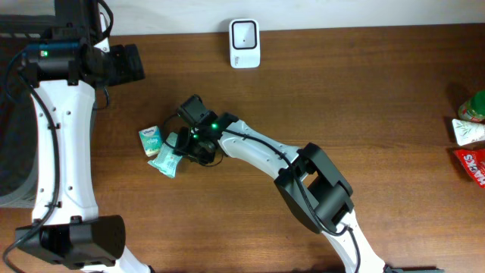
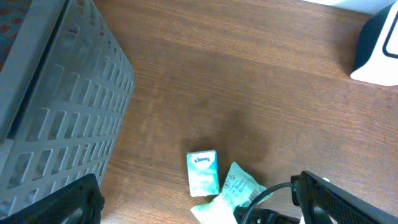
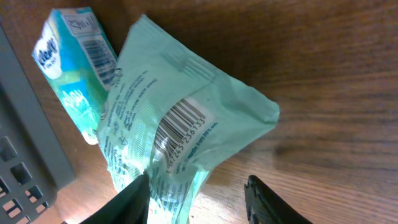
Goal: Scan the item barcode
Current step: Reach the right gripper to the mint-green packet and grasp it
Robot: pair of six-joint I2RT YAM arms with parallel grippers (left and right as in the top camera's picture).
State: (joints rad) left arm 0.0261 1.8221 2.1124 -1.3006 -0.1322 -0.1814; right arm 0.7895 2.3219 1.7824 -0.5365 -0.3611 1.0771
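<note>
The right jaws stand half-wide astride the lower end of a mint-green pouch [image 3: 186, 124]. One black finger [image 3: 134, 199] touches its crinkled film and the other is just clear of it, so nothing is pinched. The pouch is thin, glossy plastic, creased into a rough triangle. Its white barcode label faces up and its fine print runs along the folds. It lies flat on the desk [image 1: 364, 91], near the middle-left. Touching its far side is a small rectangular tissue pack [image 3: 74, 68] in teal and white soft wrap, with a barcode of its own on one long face. Beside that rises the slotted wall of a grey plastic basket [image 2: 56, 106], a grid of narrow rectangular holes. The desk is dark brown wood-grain laminate, smooth and matte. The left jaws hang wide open above it, well apart from the pouch and holding nothing. At the desk's far edge a white, rounded barcode scanner [image 1: 245, 43] stands against a pale wall.
</note>
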